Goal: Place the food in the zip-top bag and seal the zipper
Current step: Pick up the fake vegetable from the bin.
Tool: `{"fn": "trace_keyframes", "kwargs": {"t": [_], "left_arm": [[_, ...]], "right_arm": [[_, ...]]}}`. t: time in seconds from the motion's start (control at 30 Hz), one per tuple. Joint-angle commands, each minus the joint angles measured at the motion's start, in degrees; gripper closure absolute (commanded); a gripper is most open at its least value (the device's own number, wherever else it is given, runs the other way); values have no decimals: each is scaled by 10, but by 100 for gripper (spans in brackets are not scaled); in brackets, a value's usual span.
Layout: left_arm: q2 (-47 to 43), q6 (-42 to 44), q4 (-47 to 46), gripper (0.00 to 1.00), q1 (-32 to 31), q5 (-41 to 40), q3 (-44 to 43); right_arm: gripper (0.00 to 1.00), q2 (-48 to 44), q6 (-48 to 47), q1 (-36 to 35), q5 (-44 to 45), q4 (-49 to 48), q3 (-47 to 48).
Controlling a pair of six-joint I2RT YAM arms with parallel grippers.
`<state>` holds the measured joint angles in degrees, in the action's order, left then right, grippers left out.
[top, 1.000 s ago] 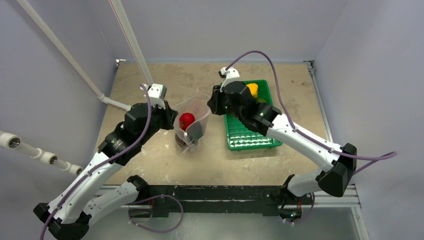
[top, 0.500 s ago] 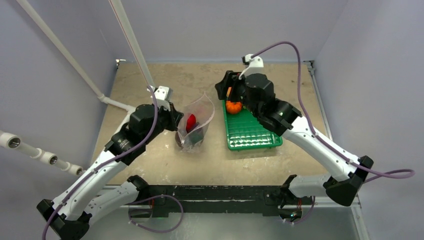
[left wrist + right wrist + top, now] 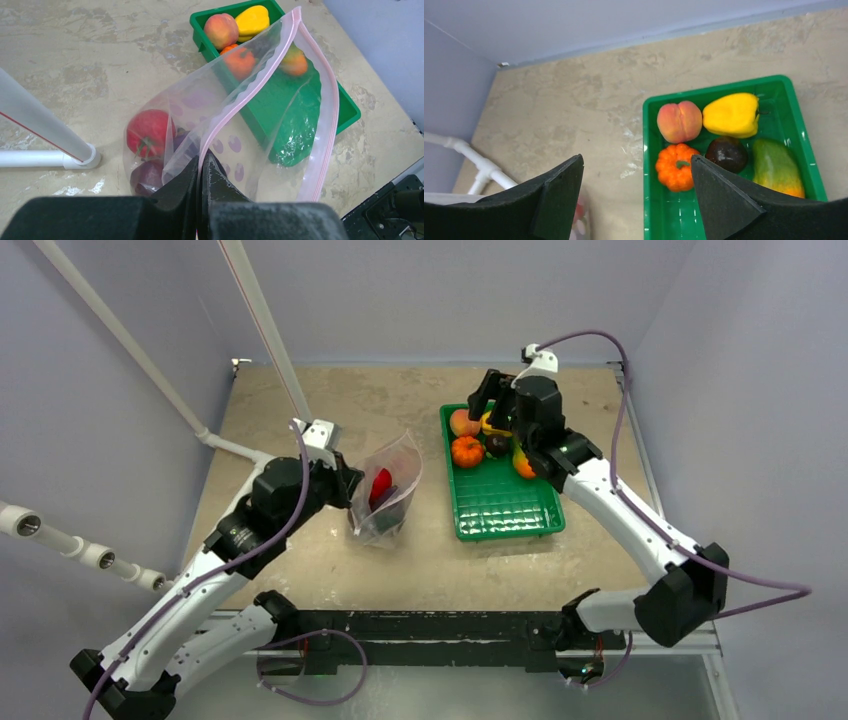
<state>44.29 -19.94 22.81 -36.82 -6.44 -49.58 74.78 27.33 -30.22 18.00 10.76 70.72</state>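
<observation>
Both outstretched: left gripper [image 3: 201, 160] pinches zip-top bag [image 3: 280, 125], right gripper [image 3: 636, 165] gapes.

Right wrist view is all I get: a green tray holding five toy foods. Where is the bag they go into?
Observer: The clear crinkly zip-top bag stands beside the green ribbed plastic tray, on the left arm's side.
Operator: Anything inside?
Observer: A red toy tomato and a dark purple piece.
Operator: What holds its mouth open?
Observer: The left pincer is shut on its pinkish zipper edge.
</observation>
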Motion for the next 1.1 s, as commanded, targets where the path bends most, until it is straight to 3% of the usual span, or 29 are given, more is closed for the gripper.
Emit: {"fn": "trace_keyframes", "kwargs": {"t": [0.0, 0.6, 1.07], "left_arm": [[-22, 9, -12, 100, 0, -13, 6], [-25, 10, -7, 100, 0, -15, 6], [-25, 10, -6, 100, 0, -18, 5]], "right_arm": [[19, 36, 7, 11, -44, -59, -18], [13, 192, 45, 22, -25, -88, -44], [10, 261, 44, 20, 85, -77, -5]]}}
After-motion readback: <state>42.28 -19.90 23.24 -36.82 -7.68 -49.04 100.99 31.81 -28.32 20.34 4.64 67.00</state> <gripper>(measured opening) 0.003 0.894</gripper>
